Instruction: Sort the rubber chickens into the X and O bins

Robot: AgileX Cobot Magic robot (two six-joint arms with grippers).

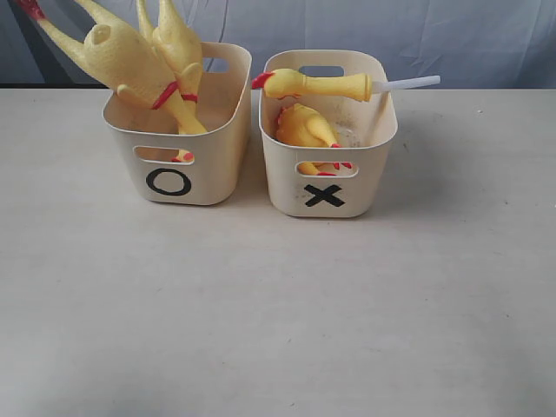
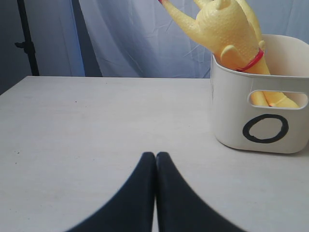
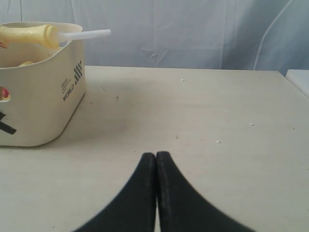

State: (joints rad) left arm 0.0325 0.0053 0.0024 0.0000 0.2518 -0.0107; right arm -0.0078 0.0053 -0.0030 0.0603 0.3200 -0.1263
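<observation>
Two cream tubs stand side by side at the back of the table. The O bin [image 1: 208, 178] on the left holds two long yellow rubber chickens [image 1: 113, 52], head down with legs sticking up over the rim. The X bin [image 1: 365, 187] holds another chicken [image 1: 306, 127] curled inside, and the short head-and-neck piece [image 1: 321, 84] lies across its rim with its white tube [image 1: 408, 83] poking out to the right. Neither arm shows in the exterior view. My left gripper [image 2: 155, 155] is shut with nothing in it, well above the table, with the O bin [image 2: 231, 130] ahead. My right gripper [image 3: 155, 155] is shut and holds nothing, with the X bin [image 3: 43, 96] ahead.
A pale wrinkled curtain [image 1: 417, 35] hangs behind the table. A dark stand [image 2: 26, 38] rises beyond the table's far left corner. A white object's edge [image 3: 299, 79] shows past the table's right side. Small crumbs [image 3: 218, 141] dot the tabletop.
</observation>
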